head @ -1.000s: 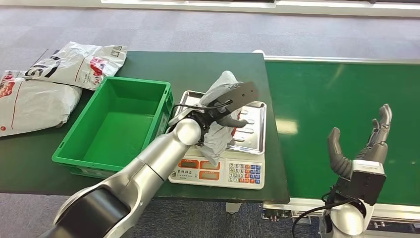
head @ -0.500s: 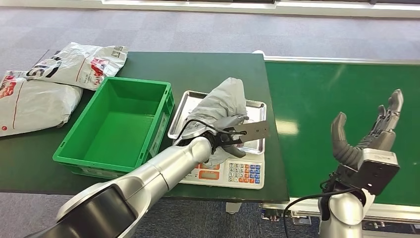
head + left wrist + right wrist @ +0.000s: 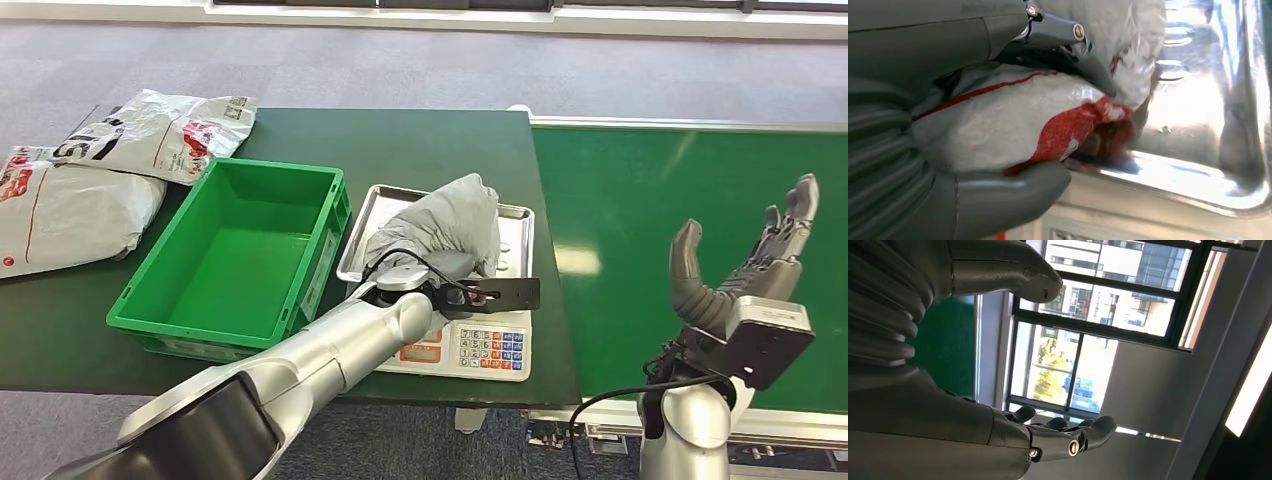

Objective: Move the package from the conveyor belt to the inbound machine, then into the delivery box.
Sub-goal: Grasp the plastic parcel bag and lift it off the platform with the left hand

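Head view: we see our left hand (image 3: 445,290) gripping the grey package (image 3: 440,225), which lies on the steel tray (image 3: 515,225) of the scale (image 3: 470,350), i.e. the inbound machine, on the dark green tabletop (image 3: 400,140). Left wrist view confirms: thumb (image 3: 1013,192) under and fingers (image 3: 1068,35) over the package (image 3: 1013,120), w/ red print showing, its end touching the tray (image 3: 1198,150). Green delivery box (image 3: 235,255) sits just beside the scale, on our left. Two white mail bags (image 3: 100,170) lie beyond the box at the tabletop's far left edge. Our right hand (image 3: 745,275) hangs over the green conveyor belt (image 3: 650,190), fingers spread, palm up, holding nothing; right wrist view shows the same spread fingers (image 3: 1068,432).
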